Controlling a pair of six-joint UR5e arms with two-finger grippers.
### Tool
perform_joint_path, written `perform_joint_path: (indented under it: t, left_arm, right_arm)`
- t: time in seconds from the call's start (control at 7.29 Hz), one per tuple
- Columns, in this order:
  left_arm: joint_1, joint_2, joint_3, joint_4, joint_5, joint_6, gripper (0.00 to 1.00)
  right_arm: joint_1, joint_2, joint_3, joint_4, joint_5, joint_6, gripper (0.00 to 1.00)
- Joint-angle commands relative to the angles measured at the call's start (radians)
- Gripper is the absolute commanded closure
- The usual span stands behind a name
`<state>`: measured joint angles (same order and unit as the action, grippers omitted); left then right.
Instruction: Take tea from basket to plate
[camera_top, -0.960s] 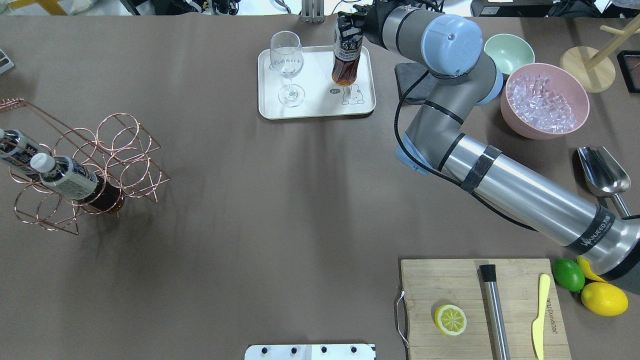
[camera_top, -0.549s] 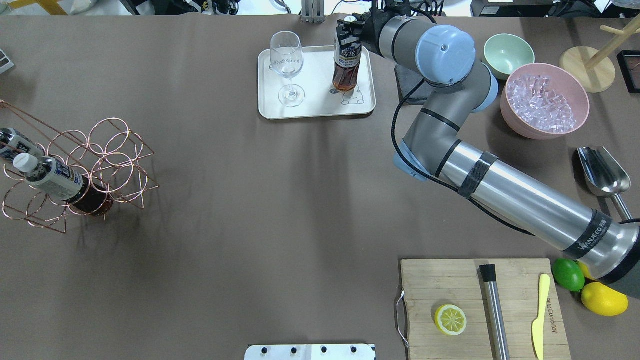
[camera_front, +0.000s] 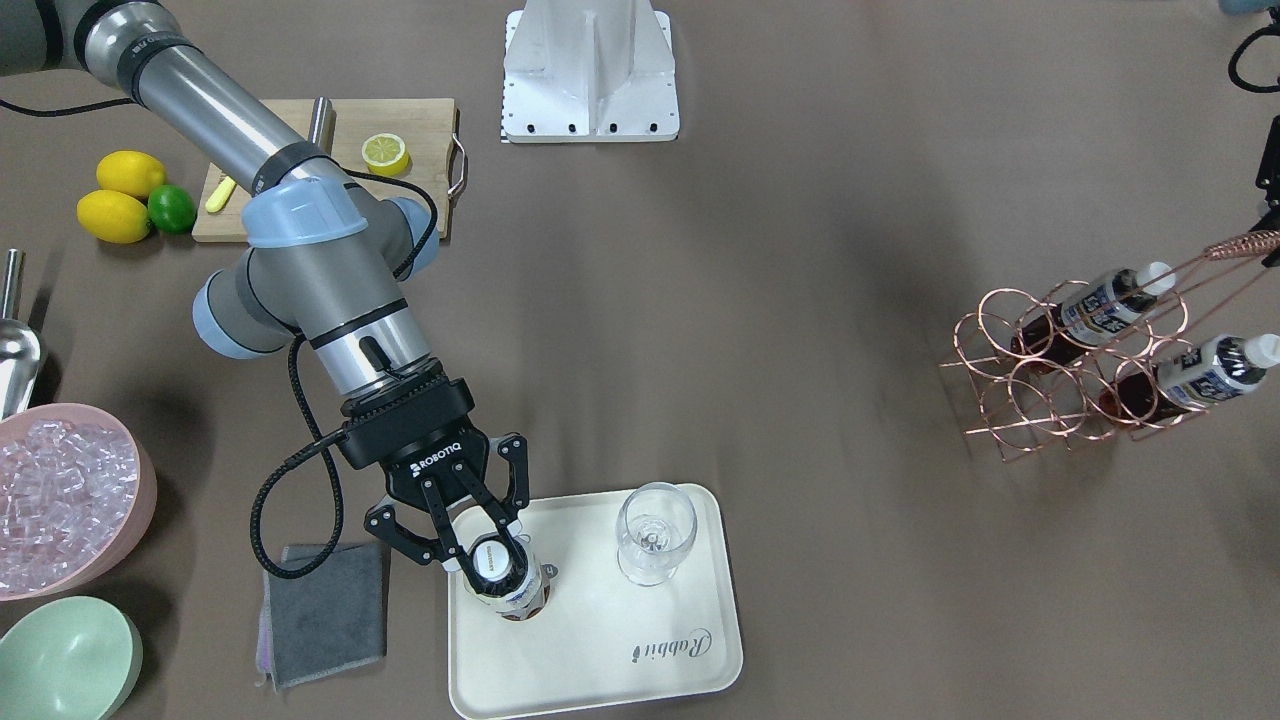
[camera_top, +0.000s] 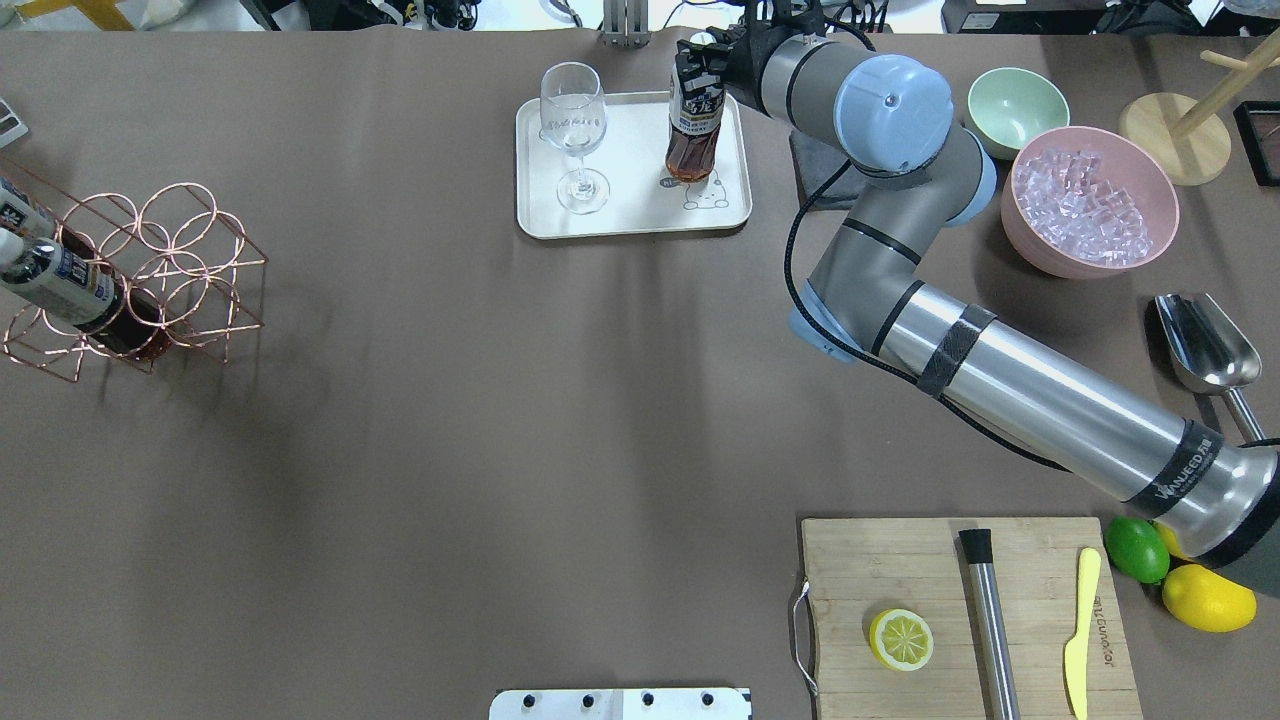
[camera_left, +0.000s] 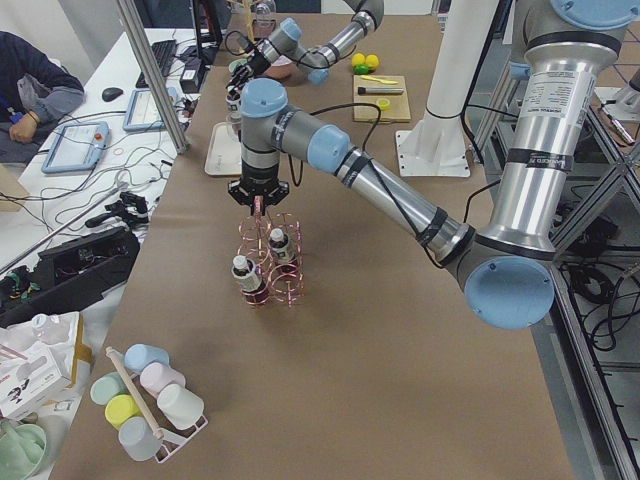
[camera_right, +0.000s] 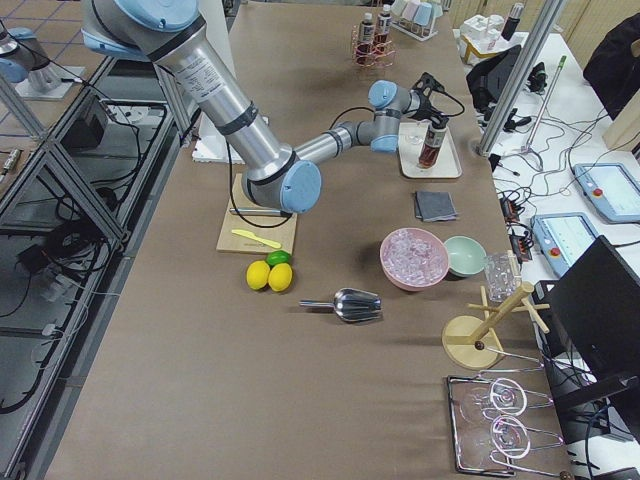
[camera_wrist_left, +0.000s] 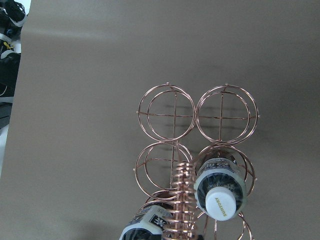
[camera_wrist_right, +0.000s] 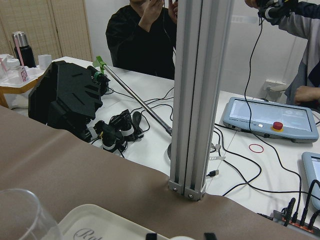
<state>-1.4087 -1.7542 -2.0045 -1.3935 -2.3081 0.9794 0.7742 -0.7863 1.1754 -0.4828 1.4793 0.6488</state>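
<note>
The tea bottle (camera_top: 692, 130) stands upright on the cream plate (camera_top: 640, 215), next to its bear drawing. It also shows in the front view (camera_front: 505, 580). My right gripper (camera_top: 697, 62) is shut on the bottle's neck, with a finger on each side of the white cap (camera_front: 490, 562). The copper wire basket (camera_top: 170, 260) is at the far left and holds two more alike bottles (camera_front: 1100, 300) (camera_front: 1210, 370). My left gripper (camera_left: 258, 205) is above the basket and shut on its coiled handle (camera_wrist_left: 182, 200).
A wine glass (camera_top: 573, 130) stands on the plate left of the tea. A grey cloth (camera_top: 815, 165), a green bowl (camera_top: 1018, 105) and a pink bowl of ice (camera_top: 1090, 200) lie right of the plate. A cutting board (camera_top: 900, 570) and a metal scoop (camera_top: 1205, 345) are near right.
The tea bottle is upright on the plate, still in my right gripper. My left gripper has pulled the basket further left and away.
</note>
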Motion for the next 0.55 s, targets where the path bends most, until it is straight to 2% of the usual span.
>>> perform_joint_path:
  t: [0.0,0.14,0.27,0.41]
  left_arm:
    - [-0.047,-0.059,0.162,-0.042,-0.010,0.178,1.00]
    - [-0.055,-0.064,0.206,-0.070,-0.010,0.218,1.00]
    - [-0.056,-0.070,0.245,-0.090,-0.010,0.263,1.00]
    - [-0.056,-0.071,0.268,-0.110,-0.010,0.278,1.00]
  right_arm:
    - [0.000,-0.005,-0.003,0.004,-0.002,0.000,1.00]
    - [0.000,-0.005,-0.003,0.004,-0.002,0.000,0.92]
    - [0.000,-0.007,-0.003,0.004,-0.004,0.002,0.51]
    - [0.000,-0.005,-0.003,0.006,-0.002,0.002,0.20]
